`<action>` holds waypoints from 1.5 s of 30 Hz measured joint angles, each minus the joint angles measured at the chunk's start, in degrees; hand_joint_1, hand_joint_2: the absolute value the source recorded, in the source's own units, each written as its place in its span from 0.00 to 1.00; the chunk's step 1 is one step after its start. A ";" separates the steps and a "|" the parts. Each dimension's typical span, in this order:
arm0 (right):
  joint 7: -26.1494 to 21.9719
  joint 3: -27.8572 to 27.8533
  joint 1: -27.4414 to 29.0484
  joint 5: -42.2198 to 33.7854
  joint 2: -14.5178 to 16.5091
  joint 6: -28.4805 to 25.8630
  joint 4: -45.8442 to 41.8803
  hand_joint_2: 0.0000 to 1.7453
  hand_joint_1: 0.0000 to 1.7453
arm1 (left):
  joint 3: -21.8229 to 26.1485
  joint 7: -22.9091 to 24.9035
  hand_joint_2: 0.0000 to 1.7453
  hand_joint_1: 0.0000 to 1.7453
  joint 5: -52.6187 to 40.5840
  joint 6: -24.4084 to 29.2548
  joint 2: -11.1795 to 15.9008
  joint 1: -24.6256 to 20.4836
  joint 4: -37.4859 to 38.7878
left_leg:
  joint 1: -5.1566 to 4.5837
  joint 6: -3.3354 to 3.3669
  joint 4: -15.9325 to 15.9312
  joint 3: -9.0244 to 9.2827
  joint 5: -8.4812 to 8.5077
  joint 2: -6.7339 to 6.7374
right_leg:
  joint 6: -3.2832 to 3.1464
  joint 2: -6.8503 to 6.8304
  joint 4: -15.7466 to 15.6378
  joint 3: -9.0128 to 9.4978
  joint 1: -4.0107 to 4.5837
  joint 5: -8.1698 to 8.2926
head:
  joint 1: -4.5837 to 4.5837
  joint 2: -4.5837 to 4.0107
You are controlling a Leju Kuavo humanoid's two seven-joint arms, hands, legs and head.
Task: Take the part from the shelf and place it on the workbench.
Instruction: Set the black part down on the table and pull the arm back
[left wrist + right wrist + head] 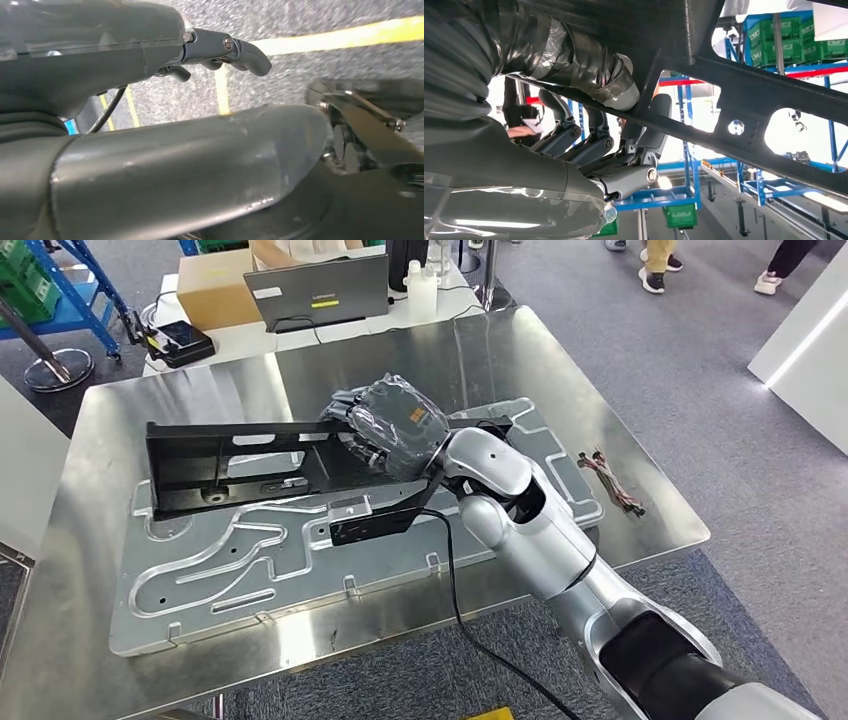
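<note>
The part (230, 465) is a long black frame with cut-outs, lying lengthwise over the grooved metal plate (250, 570) on the steel workbench (480, 350). My right hand (390, 425) grips it near its middle. In the right wrist view the taped thumb (589, 75) presses one side of the part (749, 100) and the fingers (589, 145) curl round the other. I cannot tell whether the part touches the plate. My left hand (200, 150) hangs over grey floor with yellow lines, holding nothing, its fingers (240, 50) apart from the thumb.
Behind the workbench a white table carries a laptop (318, 290), a cardboard box (215, 285), a black device (180, 340) and white bottles (420, 290). A small wire bundle (610, 480) lies at the workbench's right edge. A blue shelf (40, 290) stands far left; people's feet (655, 280) far right.
</note>
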 joint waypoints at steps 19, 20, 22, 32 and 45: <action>0.08 0.00 -0.02 1.31 0.01 0.00 4.59 1.00 1.00 | 2.19 -0.52 0.00 0.00 -0.10 0.04 -0.34 -0.76 0.00 | -0.61 1.10 -2.25 0.69 0.53 -0.23 | 1.32 -0.15 -1.46 0.99 -0.03 -0.60 | 0.02 0.00; 0.08 0.00 -0.02 1.48 0.01 0.00 4.99 1.00 1.00 | 2.28 -0.53 0.00 0.00 -0.18 0.04 -0.35 -0.78 0.00 | -0.61 1.12 -2.24 0.70 0.54 -0.23 | 1.36 -0.15 -1.47 0.99 -0.02 -0.57 | 0.02 0.00; 0.09 0.00 -0.01 1.90 0.01 -0.01 5.85 1.00 1.00 | 2.46 -0.54 0.00 0.00 -0.39 0.05 -0.37 -0.80 0.00 | -0.60 1.14 -2.24 0.71 0.56 -0.23 | 1.41 -0.15 -1.47 0.99 -0.01 -0.54 | 0.02 0.00; 0.58 0.11 0.37 4.36 1.57 -0.40 11.47 1.00 1.00 | 3.62 -0.14 0.00 0.00 -1.07 -0.26 -1.33 -0.82 -0.79 | -0.58 1.14 -2.25 0.78 0.58 -0.21 | 1.48 -0.16 -1.43 1.04 0.04 -0.57 | 0.02 0.00; 1.95 1.71 1.93 6.43 5.83 -0.89 19.35 1.00 1.00 | 3.75 1.26 0.00 0.00 0.44 1.05 -1.69 -0.77 -1.33 | -0.58 1.14 -2.27 0.78 0.57 -0.21 | 1.51 -0.16 -1.43 1.05 0.02 -0.60 | 0.02 0.00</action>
